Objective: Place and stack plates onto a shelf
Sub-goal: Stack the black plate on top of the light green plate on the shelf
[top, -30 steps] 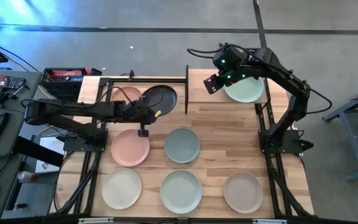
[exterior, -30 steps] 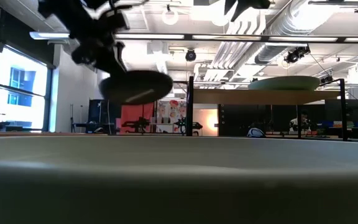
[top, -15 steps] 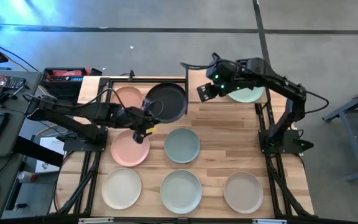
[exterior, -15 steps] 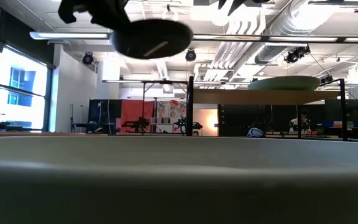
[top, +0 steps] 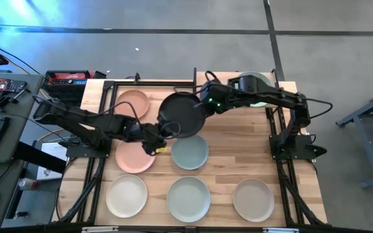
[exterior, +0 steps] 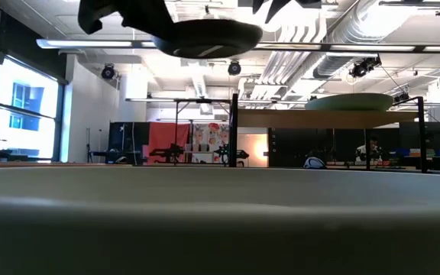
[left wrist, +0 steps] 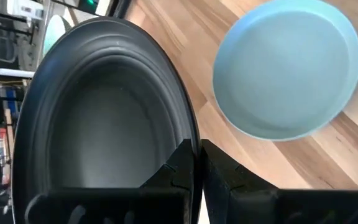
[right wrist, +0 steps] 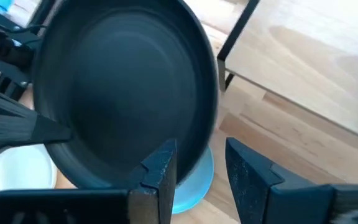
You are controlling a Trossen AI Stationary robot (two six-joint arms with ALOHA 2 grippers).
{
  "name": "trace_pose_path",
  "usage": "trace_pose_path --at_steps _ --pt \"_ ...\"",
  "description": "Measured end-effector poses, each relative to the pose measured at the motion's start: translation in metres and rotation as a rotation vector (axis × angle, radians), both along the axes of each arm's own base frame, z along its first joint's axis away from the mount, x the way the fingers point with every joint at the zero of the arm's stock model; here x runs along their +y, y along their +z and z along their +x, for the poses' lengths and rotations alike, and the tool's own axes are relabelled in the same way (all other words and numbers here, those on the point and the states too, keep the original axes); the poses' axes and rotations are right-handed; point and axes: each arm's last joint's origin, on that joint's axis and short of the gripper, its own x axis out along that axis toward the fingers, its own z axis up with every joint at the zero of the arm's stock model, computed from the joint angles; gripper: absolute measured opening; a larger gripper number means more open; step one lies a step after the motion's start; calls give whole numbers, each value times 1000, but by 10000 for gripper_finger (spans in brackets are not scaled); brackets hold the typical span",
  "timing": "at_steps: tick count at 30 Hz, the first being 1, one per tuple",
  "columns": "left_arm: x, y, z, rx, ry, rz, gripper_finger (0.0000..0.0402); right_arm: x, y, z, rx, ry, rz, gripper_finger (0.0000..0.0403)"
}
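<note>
I see one pale plate (top: 259, 90) shelved; my left gripper (top: 159, 133) clamps the black plate (top: 182, 115), right gripper (top: 207, 103) apart at its two o'clock; six wait.

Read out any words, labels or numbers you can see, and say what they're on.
None can be read.
Red box off the table's far left corner: markings too small.
Posters on the far room wall: blurred.
Plates and shelf: no markings.

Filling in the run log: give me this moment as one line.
left tool: shut on black plate, held up | right tool: open at plate's rim, handover | shelf: one green plate
</note>
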Motion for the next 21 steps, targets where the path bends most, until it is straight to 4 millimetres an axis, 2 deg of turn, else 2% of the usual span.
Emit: trace_pose_path --at_steps 10,21 --pt "-12 -3 4 -20 -2 38 5 -1 -19 14 89 -16 -15 114" --pt "-19 0 4 -45 -43 78 5 -2 -28 21 119 -12 2 106"
